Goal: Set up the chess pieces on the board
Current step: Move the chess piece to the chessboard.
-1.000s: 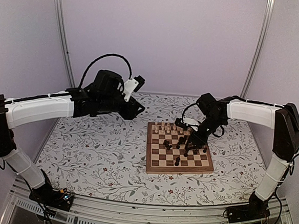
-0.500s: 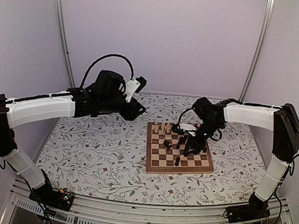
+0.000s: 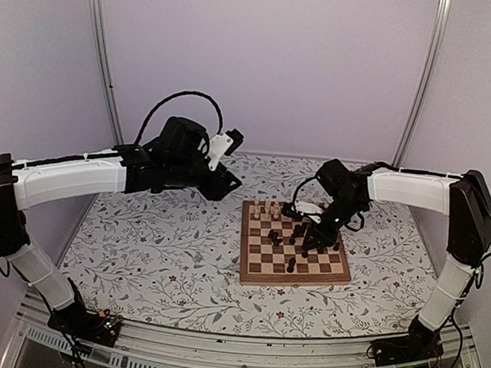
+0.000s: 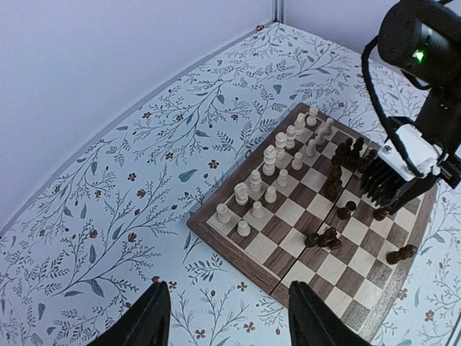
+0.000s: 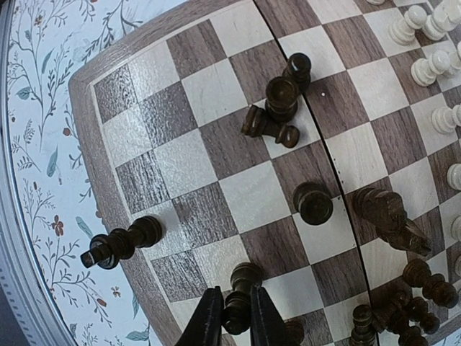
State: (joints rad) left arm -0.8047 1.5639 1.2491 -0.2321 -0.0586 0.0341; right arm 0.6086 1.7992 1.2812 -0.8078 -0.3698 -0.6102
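The board (image 3: 256, 275) lies right of centre on the floral cloth. Pale pieces (image 3: 270, 211) stand in two rows along its far edge, also seen in the left wrist view (image 4: 270, 160). Dark pieces (image 3: 297, 233) are scattered over the middle and right squares, some lying down (image 5: 121, 243). My right gripper (image 3: 312, 242) is low over the board's right side, shut on a dark piece (image 5: 242, 297) held between its fingers (image 5: 207, 321). My left gripper (image 4: 227, 317) hangs open and empty above the cloth, left of the board (image 4: 238, 243).
The floral cloth (image 3: 157, 245) covers the table. Purple walls and metal posts (image 3: 103, 48) close off the back and sides. The table's front rail (image 3: 234, 352) runs along the near edge.
My left arm has barely moved. My right gripper has stayed low over the board's right side, moving only slightly.
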